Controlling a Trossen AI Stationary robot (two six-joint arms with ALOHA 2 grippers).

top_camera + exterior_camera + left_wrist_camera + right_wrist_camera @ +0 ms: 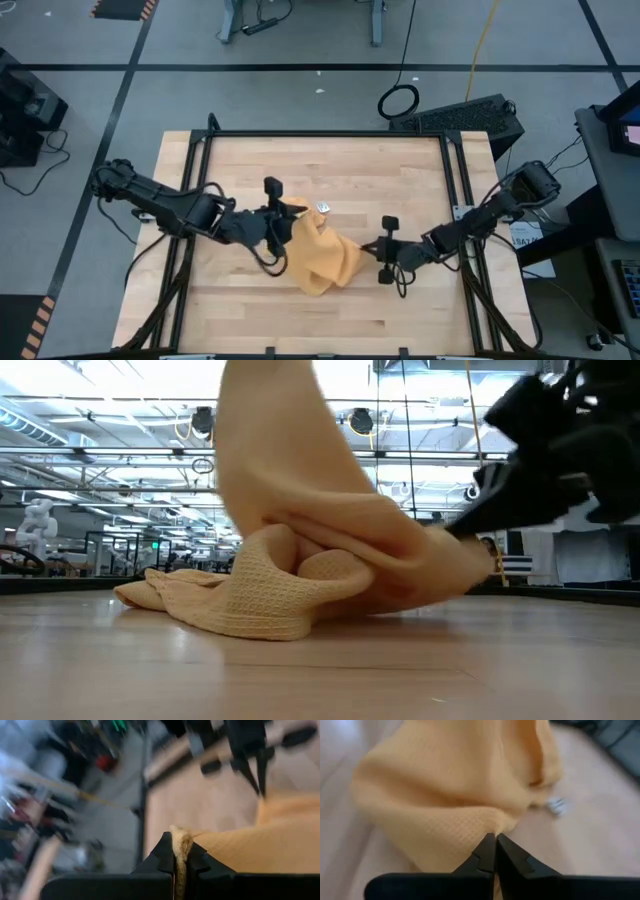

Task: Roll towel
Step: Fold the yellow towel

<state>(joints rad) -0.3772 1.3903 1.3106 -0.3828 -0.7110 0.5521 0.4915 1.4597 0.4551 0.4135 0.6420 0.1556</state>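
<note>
The mustard-yellow towel [318, 258] lies bunched at the table's middle. One part is drawn up out of the low view [275, 450], and the rest lies heaped on the wood [250, 600]. A small white tag [323, 208] shows at its far edge. My left gripper [283, 222] is above the towel's left part, shut on it. My right gripper [368, 250] is at the towel's right side, low over the table, also shut on it. My left gripper [176, 851] pinches a bunched fold of the towel [181, 840] between its two fingers. The cloth hangs from it down to the heap on the table. My right gripper [495, 840] pinches a fold at the towel's right side [492, 826] between its fingertips, slanting down from the table's right. The cloth there is held just above the wood [455, 560].
Bare wooden tabletop [400, 180] surrounds the towel on all sides. Black frame rails [455, 170] run along the table's edges. A dark case [465, 115] sits on the floor beyond the far right corner.
</note>
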